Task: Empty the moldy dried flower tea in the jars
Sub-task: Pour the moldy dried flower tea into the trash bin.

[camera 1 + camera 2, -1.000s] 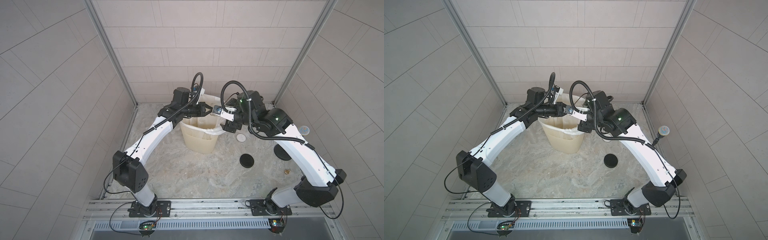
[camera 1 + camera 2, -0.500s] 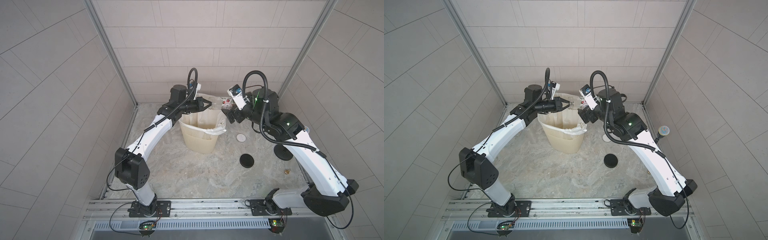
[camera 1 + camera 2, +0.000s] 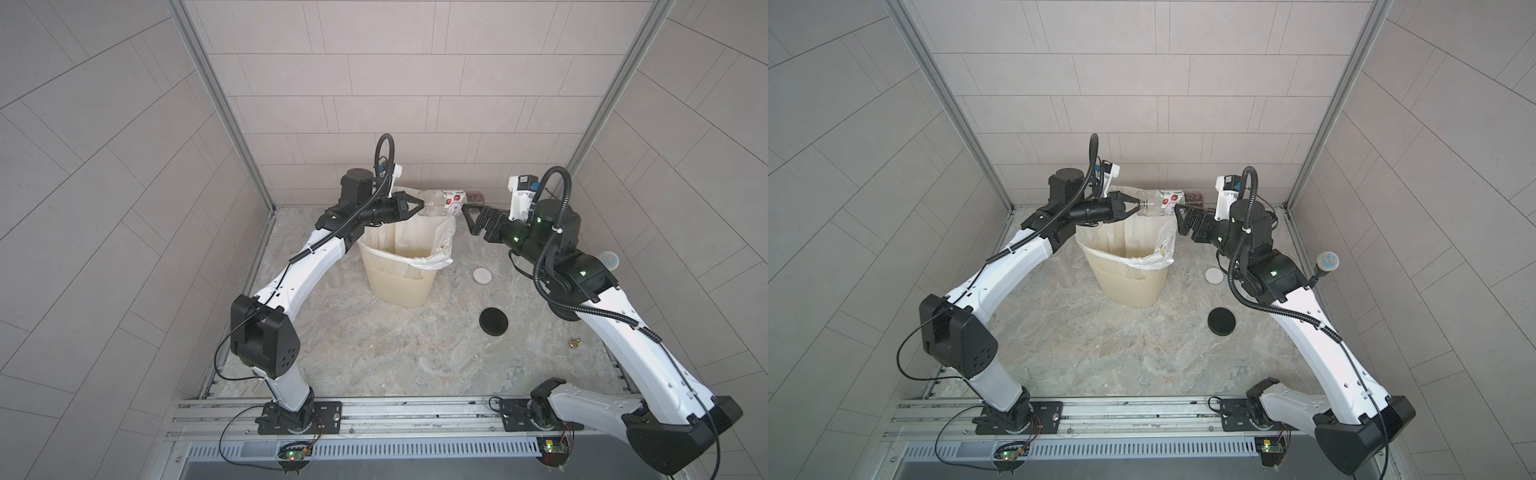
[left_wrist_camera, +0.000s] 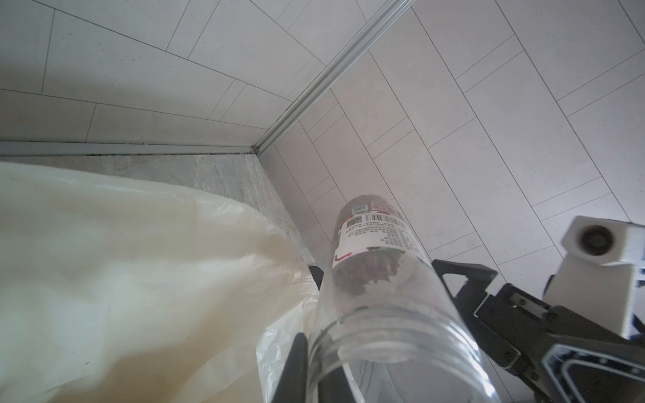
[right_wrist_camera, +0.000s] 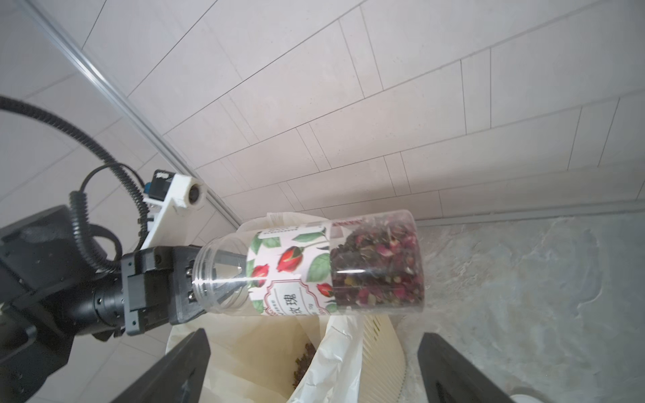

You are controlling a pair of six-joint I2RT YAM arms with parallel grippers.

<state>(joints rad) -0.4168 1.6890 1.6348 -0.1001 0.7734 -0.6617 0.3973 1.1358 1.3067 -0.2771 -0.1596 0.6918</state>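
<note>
A clear jar [image 3: 436, 203] [image 3: 1154, 203] [image 5: 227, 268] with a red rose label lies level above the cream bin [image 3: 399, 282] [image 3: 1133, 286]. The moldy dried flower tea [image 3: 473, 196] [image 3: 1194, 197] [image 5: 377, 268] [image 4: 363, 275] is packed in its closed end, which points right. My left gripper [image 3: 419, 204] [image 3: 1136, 203] [image 4: 314, 370] is shut on the jar's open rim, one finger inside and one outside. My right gripper [image 3: 467, 218] [image 3: 1179, 218] [image 5: 314, 335] is open just below the jar's tea-filled end, holding nothing. Some tea [image 5: 303, 363] lies inside the bin's liner.
To the right of the bin, a white lid [image 3: 482, 275] and a black lid [image 3: 493, 321] lie on the marble floor. A small gold piece [image 3: 574, 343] lies near the right wall, and a blue-topped object [image 3: 1327, 262] stands by it. Tiled walls close three sides.
My right gripper has drawn back from over the bin, lifted, then dropped to the jar's closed end. The left gripper has kept its hold on the jar's rim.
</note>
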